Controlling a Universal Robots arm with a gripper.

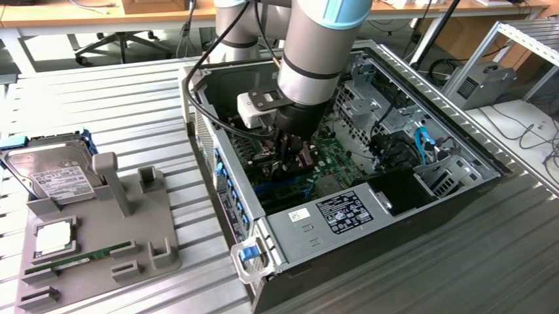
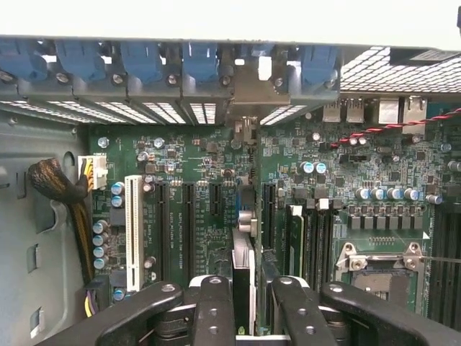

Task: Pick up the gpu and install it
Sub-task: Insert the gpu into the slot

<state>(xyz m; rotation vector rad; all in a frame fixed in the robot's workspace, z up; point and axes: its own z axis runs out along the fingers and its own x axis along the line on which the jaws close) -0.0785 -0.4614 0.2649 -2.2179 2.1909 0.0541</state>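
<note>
One arm [image 1: 306, 59] reached down into the open case [image 1: 454, 140] on the slatted table [image 1: 114, 104]; to the exterior view's left sat a grey fixture [image 1: 131, 248] with a hard drive [image 1: 52, 176] and a RAM stick [image 1: 78, 256]; the motherboard [image 2: 216, 180] lay on the case floor. The gripper [image 2: 243, 299] was half-closed on the gpu [image 2: 243, 277], which stood edge-on between the fingers [image 2: 213, 310]; its thin edge ran from the claw straight toward the slot brackets [image 2: 173, 72] on the rear wall, so its long axis followed the expansion slots [image 2: 189, 223]; it hung directly under the wrist, over a slot just beside the white slot's [image 2: 133, 231] neighbours. Whether the card's edge had met the slot was hidden by the fingers; its fan and bracket could not be made out.
</note>
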